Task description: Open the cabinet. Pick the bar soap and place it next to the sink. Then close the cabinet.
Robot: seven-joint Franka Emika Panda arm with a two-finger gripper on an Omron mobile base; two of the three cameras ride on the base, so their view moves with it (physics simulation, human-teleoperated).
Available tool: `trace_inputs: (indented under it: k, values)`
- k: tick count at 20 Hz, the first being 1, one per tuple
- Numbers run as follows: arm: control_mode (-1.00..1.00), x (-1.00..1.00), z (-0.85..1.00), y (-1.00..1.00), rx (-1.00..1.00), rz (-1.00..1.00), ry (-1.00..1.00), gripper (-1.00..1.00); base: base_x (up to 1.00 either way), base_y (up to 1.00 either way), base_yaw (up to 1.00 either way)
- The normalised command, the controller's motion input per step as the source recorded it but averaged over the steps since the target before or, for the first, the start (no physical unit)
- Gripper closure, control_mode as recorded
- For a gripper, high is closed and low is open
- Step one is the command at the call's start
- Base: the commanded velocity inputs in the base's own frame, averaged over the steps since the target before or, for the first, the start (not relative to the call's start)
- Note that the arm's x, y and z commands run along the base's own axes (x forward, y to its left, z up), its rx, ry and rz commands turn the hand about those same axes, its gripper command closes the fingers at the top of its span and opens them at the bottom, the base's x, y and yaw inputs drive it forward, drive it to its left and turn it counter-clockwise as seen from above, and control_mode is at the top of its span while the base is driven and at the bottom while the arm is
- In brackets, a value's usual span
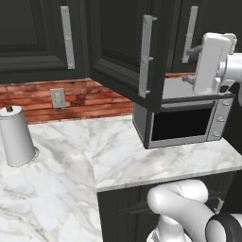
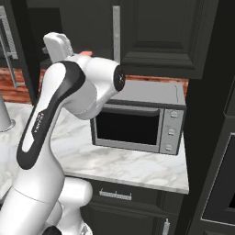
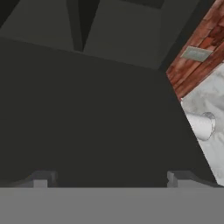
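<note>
- black wall cabinet (image 1: pixel 124 56) with raised-panel door swung open toward the camera, long brushed-silver bar handle (image 1: pixel 146 56) on its free edge, over the tabletop
- in the right base view a small salmon-pink patch (image 2: pixel 85 53) peeks just above the arm's wrist in the dark cabinet opening, likely the bar soap; too little shows to be sure
- hand (image 3: pixel 109 179) up high at the open cabinet; hand view faces the dark flat door panel close up
- two dark fingertips (image 3: pixel 41 178) spread wide apart, nothing between them
- hand not touching the door as far as can be told
- inside of cabinet dark, contents can't be made out in the left base view
- silver microwave (image 2: pixel 137 117) with black glass door sits on the tabletop under the cabinet, door shut
- white paper towel roll (image 1: pixel 17 136) upright on the tabletop, well left of the microwave
- white marble tabletop (image 1: pixel 118 160), black lower cabinets under it
- red brick backsplash (image 1: pixel 94 99) with a grey wall outlet (image 1: pixel 58 98)
- further black wall cabinets with silver bar handles to either side
</note>
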Motion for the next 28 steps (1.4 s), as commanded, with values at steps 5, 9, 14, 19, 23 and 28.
trace_inputs:
  k: [5,9,14,19,23,28]
  values:
    - [-1.00,0.23,0.00,0.22,0.03,0.02,0.05,-1.00,0.00,0.00,0.00]
    - [-1.00,0.16,0.00,0.25,0.00,0.04,0.04,-1.00,0.00,0.00,0.00]
    - [-1.00,0.08,0.00,0.29,0.00,0.04,0.06,-1.00,0.00,0.00,0.00]
    - [-1.00,0.00,0.00,0.30,0.00,0.04,0.07,-1.00,0.00,0.00,0.00]
    - [-1.00,0.00,0.00,0.35,0.00,0.02,0.09,-1.00,0.00,0.00,0.00]
    - [-1.00,0.00,0.00,0.33,0.00,0.05,0.09,-1.00,0.00,0.00,0.00]
